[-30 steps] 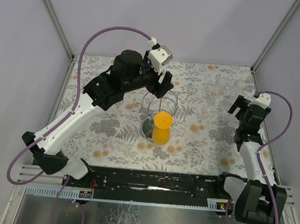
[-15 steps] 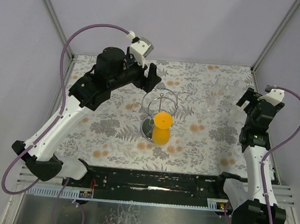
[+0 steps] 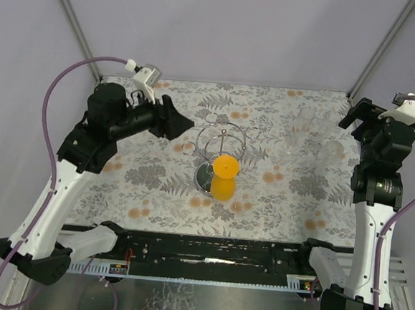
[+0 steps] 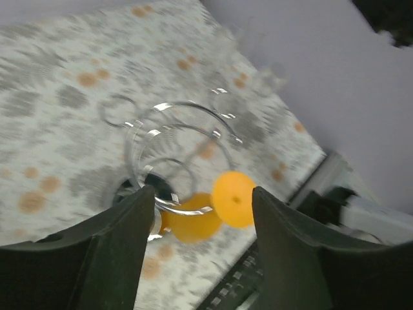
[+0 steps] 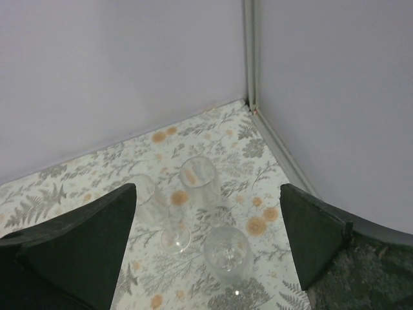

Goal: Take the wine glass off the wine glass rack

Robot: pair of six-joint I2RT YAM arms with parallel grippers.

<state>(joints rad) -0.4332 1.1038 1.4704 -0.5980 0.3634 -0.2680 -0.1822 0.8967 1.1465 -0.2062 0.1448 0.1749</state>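
The chrome wire wine glass rack stands mid-table on its round shiny base. An orange wine glass hangs upside down from a loop on its near side, foot disc on top. My left gripper is open and empty, left of the rack and apart from it. In the left wrist view the rack's loops and the orange glass show blurred between my open fingers, midway. My right gripper is open and empty, high at the far right.
Three clear glasses stand near the far right corner; the right wrist view shows them below my open gripper. Grey walls and a corner post close the back and sides. A black rail runs along the near edge.
My left arm has pulled back to the left, away from the rack. My right arm has risen and swung toward the far right corner. The orange glass has not moved.
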